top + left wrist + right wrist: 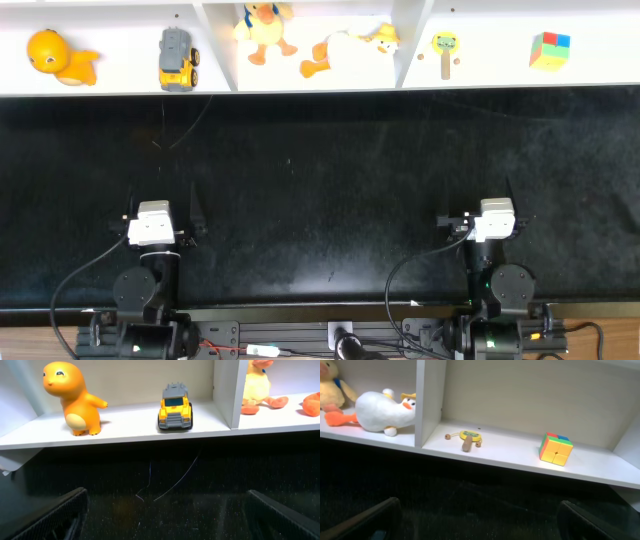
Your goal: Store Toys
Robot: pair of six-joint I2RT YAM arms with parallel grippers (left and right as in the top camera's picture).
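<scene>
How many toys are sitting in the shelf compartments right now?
6. Left compartment: orange figure and yellow truck. Middle compartment: yellow plush duck and white plush duck. Right compartment: small wooden toy and colour cube. Shelf walls could hide more.

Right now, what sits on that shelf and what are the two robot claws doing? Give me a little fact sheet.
Left compartment: orange figure, yellow truck
Middle compartment: yellow duck plush, white duck plush lying down
Right compartment: small wooden toy, colour cube
Left gripper: open, empty, above the black table
Right gripper: open, empty
</scene>
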